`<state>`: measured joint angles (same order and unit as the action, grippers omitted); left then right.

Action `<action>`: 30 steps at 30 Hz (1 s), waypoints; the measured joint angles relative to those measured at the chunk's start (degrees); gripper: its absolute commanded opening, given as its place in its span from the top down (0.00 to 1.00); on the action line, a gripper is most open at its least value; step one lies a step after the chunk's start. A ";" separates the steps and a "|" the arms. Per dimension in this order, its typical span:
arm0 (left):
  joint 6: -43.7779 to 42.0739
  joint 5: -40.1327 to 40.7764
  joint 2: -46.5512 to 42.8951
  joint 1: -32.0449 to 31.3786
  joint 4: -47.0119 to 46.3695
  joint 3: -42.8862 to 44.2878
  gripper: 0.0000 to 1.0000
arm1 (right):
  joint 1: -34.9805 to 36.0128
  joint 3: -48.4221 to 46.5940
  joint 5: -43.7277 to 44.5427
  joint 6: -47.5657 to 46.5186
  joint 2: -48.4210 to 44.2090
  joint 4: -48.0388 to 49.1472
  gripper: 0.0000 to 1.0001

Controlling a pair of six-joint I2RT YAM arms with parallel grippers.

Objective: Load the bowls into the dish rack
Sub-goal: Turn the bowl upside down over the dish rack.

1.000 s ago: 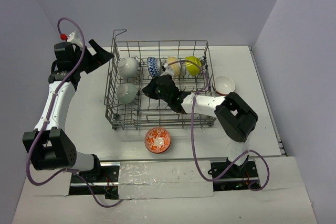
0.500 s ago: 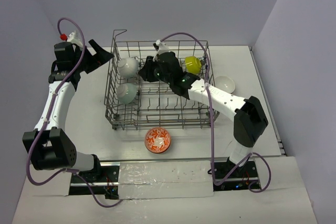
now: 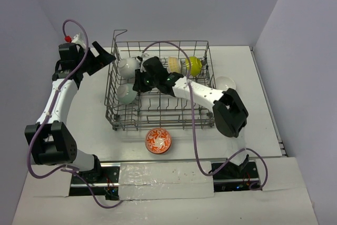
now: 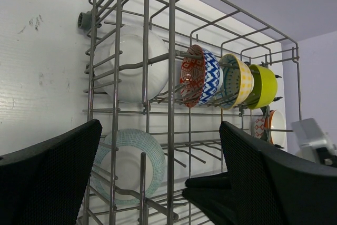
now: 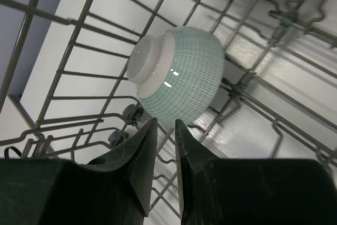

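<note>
The right fingers [image 5: 138,172] have edged a little way over the dish rack [image 3: 163,124] within the last second, farther toward its left side. Nothing has been brought along. They are seen nearly together, with a thin gap between them and no bowl in it. No bowl has changed place in that time, so the load is judged no further on; a nudge or a fresh grasp may be in preparation.

Nearest, back from the right fingers toward the arm bases and outside the rack, an orange patterned bowl [image 3: 158,140] is left on the surface [image 3: 253,130]. Well off to their right, beside the rack's right wall, a red-and-white bowl [image 3: 225,82] also waits. Just ahead of the fingertips and apart from them, a glossy pale bowl with a fine green grid [image 5: 179,77] is propped on its side among the tines, foot ring outward. Beyond it, a plain white bowl [image 3: 128,67] leans likewise. Farther right along the far row, a blue zigzag bowl [image 4: 206,75], a pale yellow bowl [image 4: 238,80] and a lime bowl [image 4: 264,85] are stood on edge. The left fingers [image 4: 52,177] are held spread wide and empty, outside the rack's far left corner.
</note>
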<state>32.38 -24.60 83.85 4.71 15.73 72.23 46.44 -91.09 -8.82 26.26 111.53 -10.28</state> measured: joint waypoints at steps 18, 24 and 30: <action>-0.11 -1.92 0.52 -0.20 -0.02 0.00 0.51 | 2.93 -6.49 -2.93 -0.63 6.54 -2.82 0.73; -0.13 -2.75 0.79 -0.20 -0.02 0.02 0.51 | 3.04 -7.34 -2.99 -0.63 8.17 -3.30 0.73; -0.15 -2.80 1.18 -0.20 -0.02 0.02 0.53 | 3.43 -9.20 -2.91 -0.63 9.53 -3.91 0.73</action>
<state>32.23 -27.40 85.03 4.51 15.70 72.25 49.87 -100.29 -11.73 25.63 121.05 -14.20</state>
